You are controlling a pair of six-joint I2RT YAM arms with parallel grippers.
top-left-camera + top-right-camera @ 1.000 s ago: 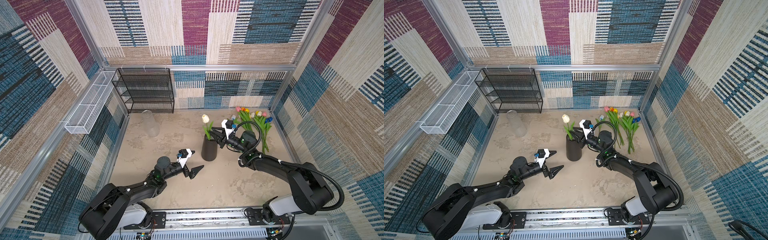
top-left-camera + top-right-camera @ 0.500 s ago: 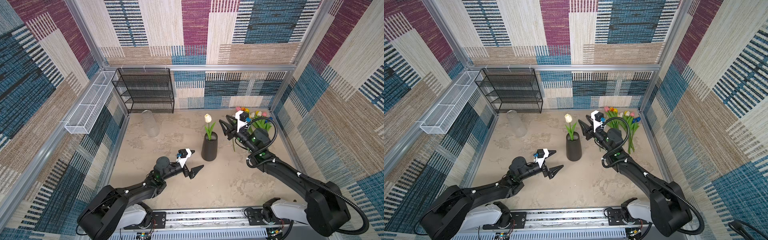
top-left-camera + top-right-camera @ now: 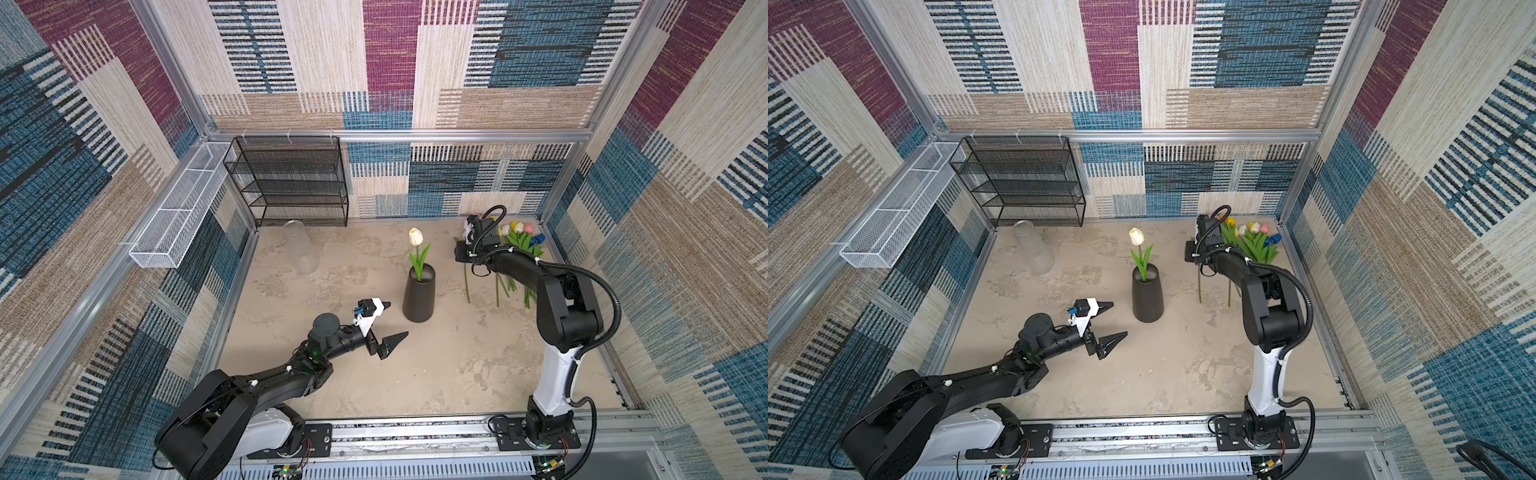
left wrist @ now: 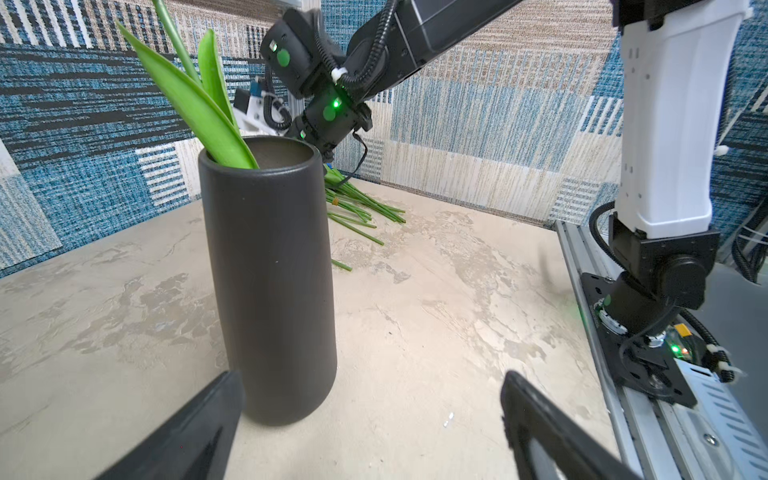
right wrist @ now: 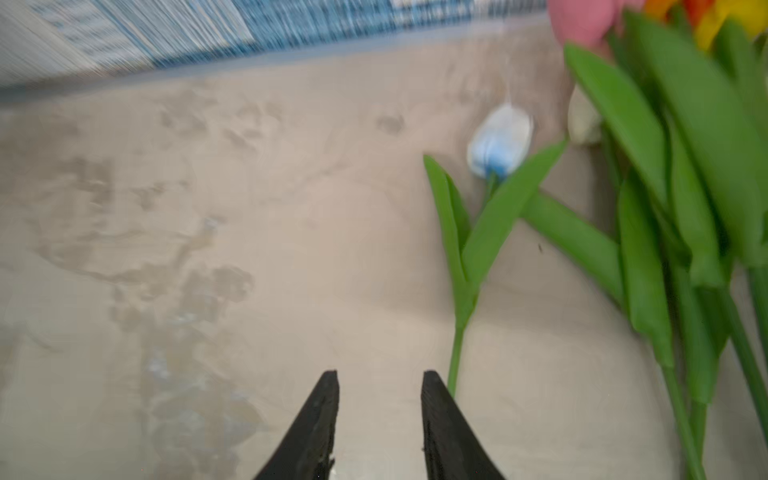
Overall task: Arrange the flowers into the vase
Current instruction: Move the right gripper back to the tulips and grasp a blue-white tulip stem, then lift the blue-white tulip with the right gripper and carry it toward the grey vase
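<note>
The dark cylindrical vase (image 3: 419,299) (image 3: 1147,297) (image 4: 270,270) stands mid-table and holds one cream-white tulip (image 3: 415,236) (image 3: 1136,236). The other flowers (image 3: 519,241) (image 3: 1256,241) lie in a bunch at the back right. My right gripper (image 5: 380,374) hangs low over the table just left of that bunch. It is open, nothing is between its fingers, and a blue-white tulip (image 5: 498,141) has its stem right beside one finger. My left gripper (image 3: 397,320) (image 3: 1119,319) (image 4: 370,376) stands wide open and empty, just in front and left of the vase.
A black mesh shelf (image 3: 291,183) stands at the back left, with a clear glass jar (image 3: 301,247) before it. A white wire basket (image 3: 178,208) hangs on the left wall. The arms' base rail (image 3: 415,428) runs along the front edge.
My right gripper has left the tulip standing in the vase and swung to the back right, down beside the lying flowers. The left arm has not moved.
</note>
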